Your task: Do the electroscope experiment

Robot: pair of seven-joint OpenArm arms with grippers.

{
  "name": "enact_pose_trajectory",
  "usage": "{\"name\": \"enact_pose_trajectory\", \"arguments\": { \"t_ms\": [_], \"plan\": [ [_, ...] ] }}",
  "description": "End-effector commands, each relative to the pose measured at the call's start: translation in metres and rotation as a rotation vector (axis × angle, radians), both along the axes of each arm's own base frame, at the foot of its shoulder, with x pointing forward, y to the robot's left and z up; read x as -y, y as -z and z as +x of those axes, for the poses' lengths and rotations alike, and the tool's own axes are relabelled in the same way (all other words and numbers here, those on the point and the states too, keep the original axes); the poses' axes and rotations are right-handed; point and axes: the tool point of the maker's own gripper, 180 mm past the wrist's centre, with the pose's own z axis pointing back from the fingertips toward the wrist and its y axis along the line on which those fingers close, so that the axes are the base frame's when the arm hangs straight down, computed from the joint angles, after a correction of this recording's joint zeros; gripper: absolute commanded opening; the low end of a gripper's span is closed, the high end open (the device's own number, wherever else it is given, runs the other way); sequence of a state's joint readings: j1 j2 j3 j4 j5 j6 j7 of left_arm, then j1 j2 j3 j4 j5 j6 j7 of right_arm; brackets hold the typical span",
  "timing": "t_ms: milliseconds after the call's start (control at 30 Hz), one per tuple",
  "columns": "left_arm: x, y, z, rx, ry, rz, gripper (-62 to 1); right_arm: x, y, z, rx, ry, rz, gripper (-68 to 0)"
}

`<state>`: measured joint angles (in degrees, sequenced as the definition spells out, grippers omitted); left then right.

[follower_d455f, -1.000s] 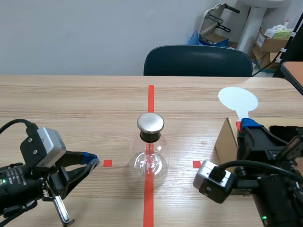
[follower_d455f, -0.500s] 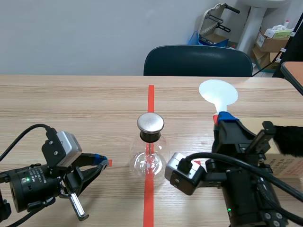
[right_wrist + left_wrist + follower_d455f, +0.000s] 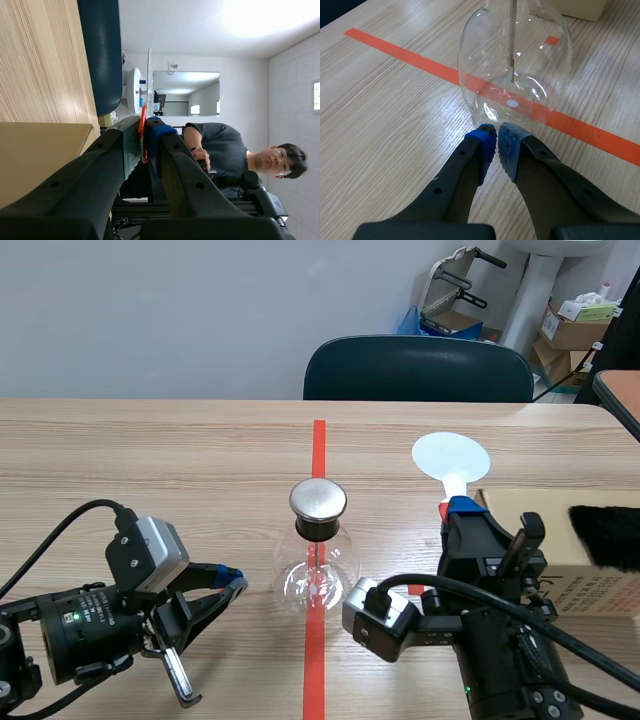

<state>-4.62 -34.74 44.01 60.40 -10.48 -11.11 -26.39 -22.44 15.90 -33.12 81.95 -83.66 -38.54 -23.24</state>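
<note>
Where the held paddle (image 3: 451,457) rises, cardboard box (image 3: 558,540) beside, chair (image 3: 418,368) beyond

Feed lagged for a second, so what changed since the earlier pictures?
The right arm's fingers, shut on the white paddle, swung it left toward the flask. The left arm's fingers slid closer to the flask. Flask and cardboard box stayed put.

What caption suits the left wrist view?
Shut left claw at the base of the glass electroscope flask on the wooden table.
</note>
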Motion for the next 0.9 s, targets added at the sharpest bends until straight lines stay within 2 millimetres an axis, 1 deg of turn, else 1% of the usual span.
{"name": "enact_pose_trajectory", "arguments": {
  "t_ms": [0,433,867],
  "plan": [
    [0.0098,-0.0098,0.0017,0.017,0.007,-0.042,-54.3,0.0022,-0.0108,0.0047,0.04,0.002,0.006,-66.9],
    [0.0081,-0.0033,-0.0012,-0.005,0.002,-0.021,-54.3,0.0043,-0.011,0.0048,0.04,0.014,0.008,-66.9],
    [0.0081,-0.0033,-0.0012,-0.005,0.002,-0.02,-54.3,0.0049,-0.011,0.0049,0.04,0.017,0.009,-66.9]
  ]
}}
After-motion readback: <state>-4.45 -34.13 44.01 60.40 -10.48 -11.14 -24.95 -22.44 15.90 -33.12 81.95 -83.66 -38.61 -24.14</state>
